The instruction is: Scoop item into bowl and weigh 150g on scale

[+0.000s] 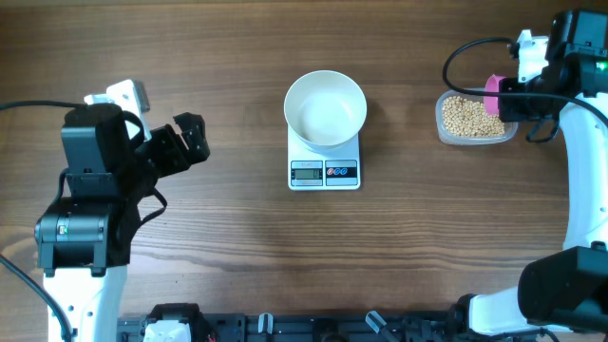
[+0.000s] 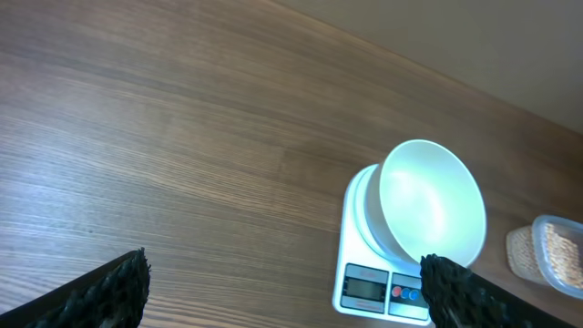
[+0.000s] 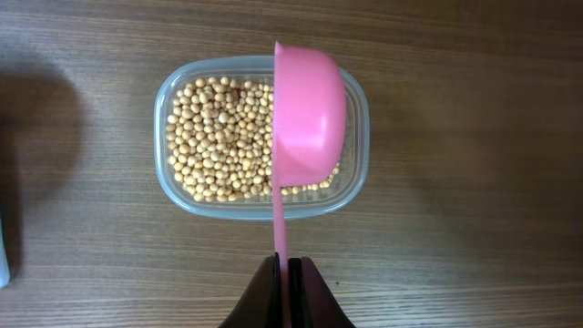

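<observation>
Right wrist view is showing the right gripper [image 3: 284,266] clamping the thin handle of the pink scoop [image 3: 310,109] over the soybeans [image 3: 214,132], risking a loaded scoop twisting and spilling

A brown wood-grain table [image 1: 190,266] fills every view, evenly lit.

Overhead view: fixed above, facing straight down, far; whole bench [image 1: 190,76] in frame, arms at left and right edges.
Left wrist view: raised, angled obliquely across bench toward scale [image 2: 357,246] and bowl [image 2: 433,200], middle distance; left fingers [image 2: 100,296] in bottom corners.
Right wrist view: close, facing straight down over tub [image 3: 357,173] of beans [image 3: 214,137]; right fingers [image 3: 260,305] at bottom centre, scoop [image 3: 308,100] above them.
Overhead and left wrist share scale and bowl; tub appears in all three.
</observation>
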You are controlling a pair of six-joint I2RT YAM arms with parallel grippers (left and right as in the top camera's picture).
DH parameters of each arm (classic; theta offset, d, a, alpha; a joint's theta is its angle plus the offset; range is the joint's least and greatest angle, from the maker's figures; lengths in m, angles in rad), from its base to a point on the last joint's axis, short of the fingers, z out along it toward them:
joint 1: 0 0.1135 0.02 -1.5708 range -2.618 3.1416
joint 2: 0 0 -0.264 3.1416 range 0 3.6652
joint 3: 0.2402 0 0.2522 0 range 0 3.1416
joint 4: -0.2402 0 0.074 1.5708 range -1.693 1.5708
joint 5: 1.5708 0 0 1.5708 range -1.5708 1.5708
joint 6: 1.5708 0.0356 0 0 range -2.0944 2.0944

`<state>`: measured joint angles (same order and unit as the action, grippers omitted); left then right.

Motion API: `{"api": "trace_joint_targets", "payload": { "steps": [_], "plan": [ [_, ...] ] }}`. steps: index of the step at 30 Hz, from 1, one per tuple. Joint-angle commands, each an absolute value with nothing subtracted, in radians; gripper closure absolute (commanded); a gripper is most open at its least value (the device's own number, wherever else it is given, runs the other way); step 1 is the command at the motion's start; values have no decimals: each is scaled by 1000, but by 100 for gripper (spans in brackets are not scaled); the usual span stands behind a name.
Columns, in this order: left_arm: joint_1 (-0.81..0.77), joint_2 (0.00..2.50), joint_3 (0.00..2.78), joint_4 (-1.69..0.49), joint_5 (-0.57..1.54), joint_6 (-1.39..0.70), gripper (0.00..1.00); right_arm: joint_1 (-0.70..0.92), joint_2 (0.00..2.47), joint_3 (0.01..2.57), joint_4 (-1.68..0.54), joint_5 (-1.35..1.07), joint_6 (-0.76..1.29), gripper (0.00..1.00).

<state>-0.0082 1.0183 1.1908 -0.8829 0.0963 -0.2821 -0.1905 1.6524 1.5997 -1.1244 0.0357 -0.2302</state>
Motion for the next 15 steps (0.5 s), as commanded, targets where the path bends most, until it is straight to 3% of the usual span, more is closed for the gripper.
{"api": "trace_joint_targets", "payload": {
  "steps": [1,15],
  "plan": [
    [-1,1028,1210,-881,77,-262,0,-189,1681,1608,-1111,57,-259,96],
    [-1,1029,1210,-880,78,-270,0,-189,1734,1608,-1096,76,-262,96]
  ]
}}
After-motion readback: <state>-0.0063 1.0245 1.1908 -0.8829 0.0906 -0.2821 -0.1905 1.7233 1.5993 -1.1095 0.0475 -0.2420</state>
